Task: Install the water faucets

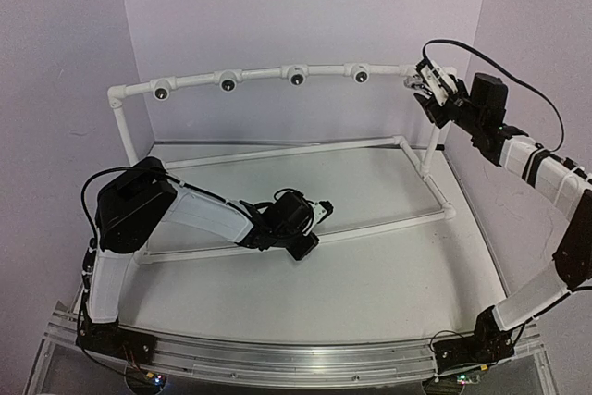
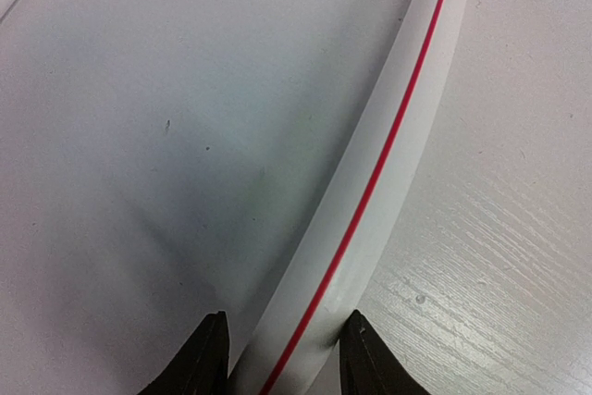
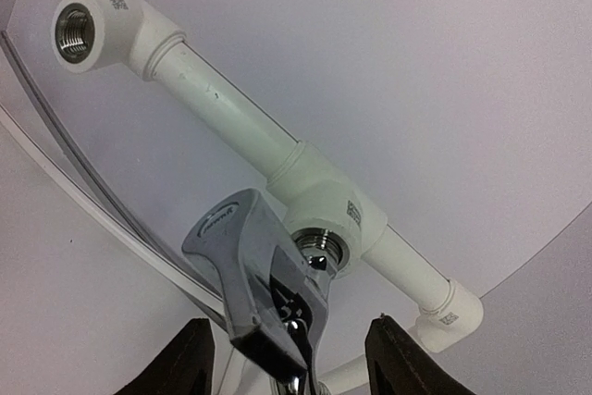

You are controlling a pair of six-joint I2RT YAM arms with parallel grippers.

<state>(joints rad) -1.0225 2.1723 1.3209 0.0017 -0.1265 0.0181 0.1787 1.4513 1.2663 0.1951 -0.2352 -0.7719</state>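
Up at the right end of the top rail (image 1: 264,75) of the white pipe frame (image 1: 125,127), the right pincer (image 1: 427,88) is raised to the last fitting (image 3: 324,210). The right wrist view shows a shiny silver faucet (image 3: 264,275) lying between the two black fingers (image 3: 190,358), its threaded end at the mouth of that fitting. It is tilted, with its long body running down and left out of the bottom of the picture. Slivers of background show on each side between the faucet and the fingertips. Whether the right pincer (image 3: 291,323) grasps the faucet lower down or stands released around it, I cannot tell. A second fitting (image 3: 79,30) further along the same rail has a bare threaded hole.

From the top camera, four more fittings (image 1: 228,83) along the rail face forward with dark holes.

Low on the tabletop (image 1: 370,275), the left pincer (image 1: 319,213) sits over the front pipe (image 1: 388,224) of the frame. Its wrist view shows that pipe (image 2: 398,136), white with a thin red stripe (image 2: 407,108), passing between the fingertips (image 2: 211,358). Both tips sit against the pipe's sides with no gap showing, so the left pincer (image 2: 286,321) looks clenched on it.
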